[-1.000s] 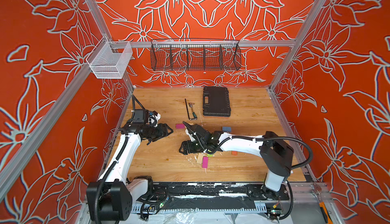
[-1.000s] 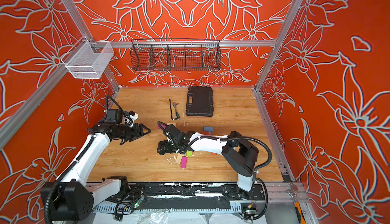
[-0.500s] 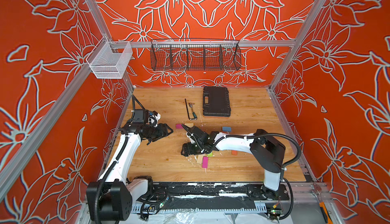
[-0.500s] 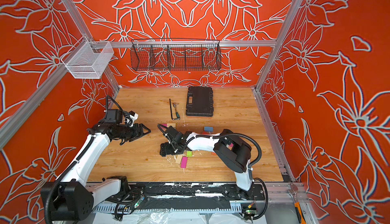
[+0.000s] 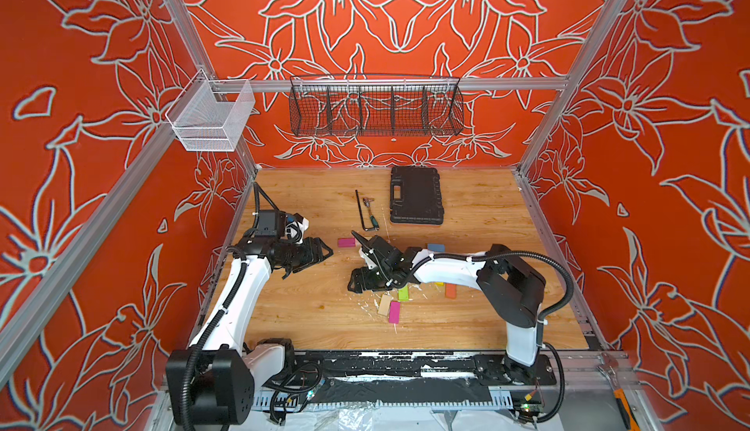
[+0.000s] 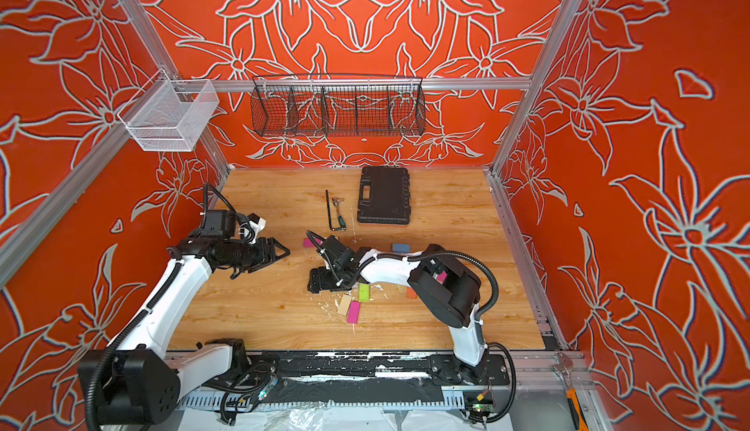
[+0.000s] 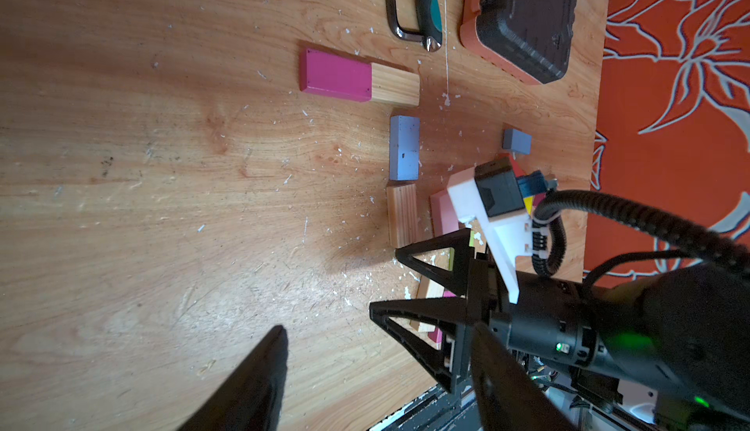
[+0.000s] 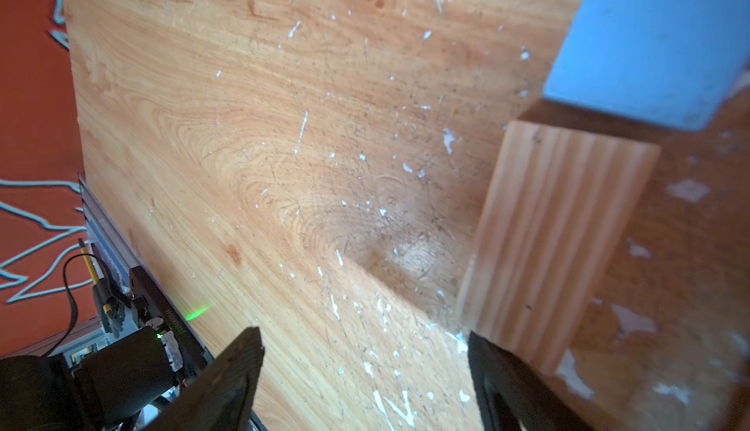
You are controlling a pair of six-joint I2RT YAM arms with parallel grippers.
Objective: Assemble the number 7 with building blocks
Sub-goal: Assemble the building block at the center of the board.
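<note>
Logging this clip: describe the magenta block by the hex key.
Find the black case on the table, the hex key beside it. Near the key's bend lies the magenta block, end to end with a plain wood block; the other magenta one lies toward the table's front.

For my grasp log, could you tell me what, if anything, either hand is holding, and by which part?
Nothing is held: the left hand and the right hand both stand open and empty.

Table point(image 5: 308, 319) — scuffed wood, magenta block point(image 7: 336, 77) — matt paint
</note>
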